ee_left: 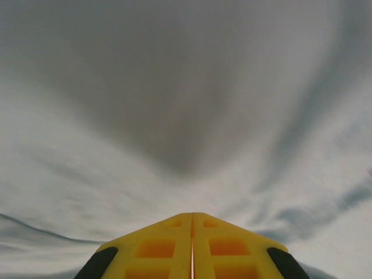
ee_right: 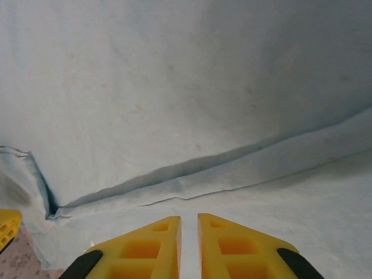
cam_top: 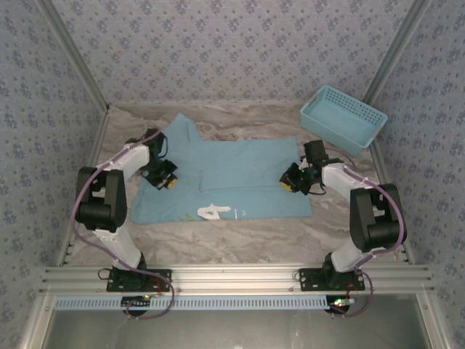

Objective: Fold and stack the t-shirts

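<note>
A light sky-blue t-shirt (cam_top: 240, 163) lies spread across the marble table, partly folded, with white lettering (cam_top: 214, 211) near its front edge and a sleeve pointing to the back left. My left gripper (cam_top: 161, 177) rests on the shirt's left part. In the left wrist view its yellow fingers (ee_left: 157, 247) meet at the tips of the gripper (ee_left: 192, 215), shut on the blurred cloth (ee_left: 186, 87), whose creases run toward them. My right gripper (cam_top: 294, 180) sits at the shirt's right edge. The right wrist view shows this gripper (ee_right: 189, 218) nearly closed on cloth just before a hem fold (ee_right: 192, 165).
A rigid light-blue lattice basket (cam_top: 343, 118) stands at the back right corner of the table (cam_top: 240, 236). Patterned walls close in the sides and back. Bare marble lies in front of the shirt and to its right.
</note>
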